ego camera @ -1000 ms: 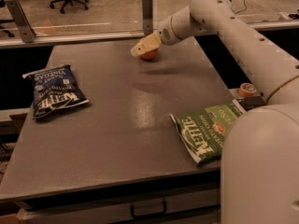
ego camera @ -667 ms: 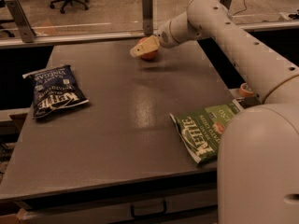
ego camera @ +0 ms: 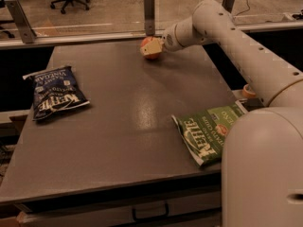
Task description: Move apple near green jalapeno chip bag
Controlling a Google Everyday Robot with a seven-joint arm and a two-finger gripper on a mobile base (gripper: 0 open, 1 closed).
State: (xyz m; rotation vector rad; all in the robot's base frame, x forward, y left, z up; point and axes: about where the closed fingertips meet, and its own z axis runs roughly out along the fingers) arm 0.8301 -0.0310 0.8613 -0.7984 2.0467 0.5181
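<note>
The apple [ego camera: 149,55], small, round and red-orange, sits at the far edge of the grey table [ego camera: 118,126], near the middle. My gripper [ego camera: 152,47] is right at the apple and covers part of its top and front, with the arm reaching in from the right. The green jalapeno chip bag [ego camera: 208,134] lies flat at the table's near right, partly hidden by my arm's white body. The apple is far from this bag, most of the table's depth away.
A dark blue Kettle chip bag [ego camera: 54,93] lies on the table's left side. A glass barrier with metal posts [ego camera: 149,8] runs behind the far edge. A roll of tape [ego camera: 248,91] sits off the right edge. My arm's base [ego camera: 265,174] fills the near right corner.
The gripper has shifted slightly to the right at the apple. Both chip bags have stayed in place.
</note>
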